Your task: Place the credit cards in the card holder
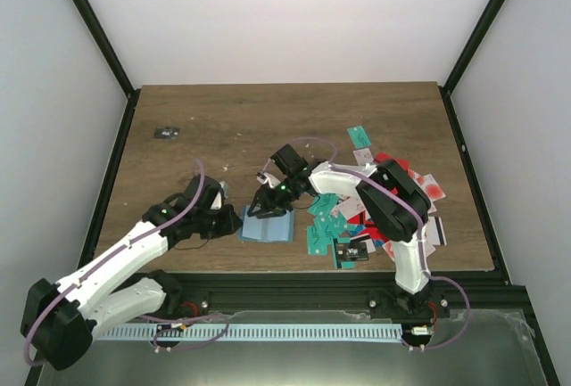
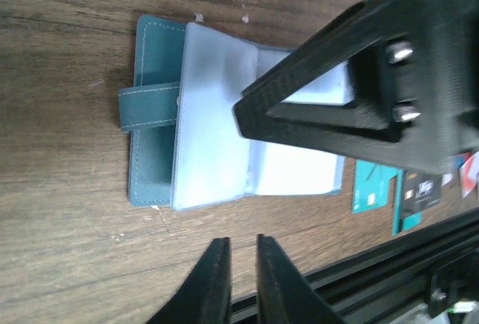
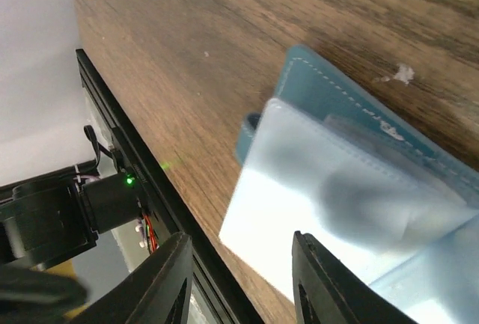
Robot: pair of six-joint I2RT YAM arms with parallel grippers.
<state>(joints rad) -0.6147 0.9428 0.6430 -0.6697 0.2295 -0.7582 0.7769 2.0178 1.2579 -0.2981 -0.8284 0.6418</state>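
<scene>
The card holder (image 1: 266, 228) lies open near the table's front edge. Its teal cover and strap face left and its pale blue pockets (image 2: 217, 129) face up. My right gripper (image 1: 268, 201) hangs open just above those pockets (image 3: 337, 189), with nothing between its fingers (image 3: 168, 283). In the left wrist view one black right-gripper finger (image 2: 314, 99) crosses over the holder. My left gripper (image 2: 241, 253) is raised at the holder's left side, jaws nearly touching and empty. The credit cards (image 1: 375, 217), mostly teal with some red, white and black, lie piled to the holder's right.
A small black object with white marks (image 1: 166, 132) lies at the far left of the table. A teal card (image 2: 372, 185) and a black card (image 2: 419, 193) lie close to the holder's right edge. The black front rail (image 3: 120, 152) runs right beside the holder.
</scene>
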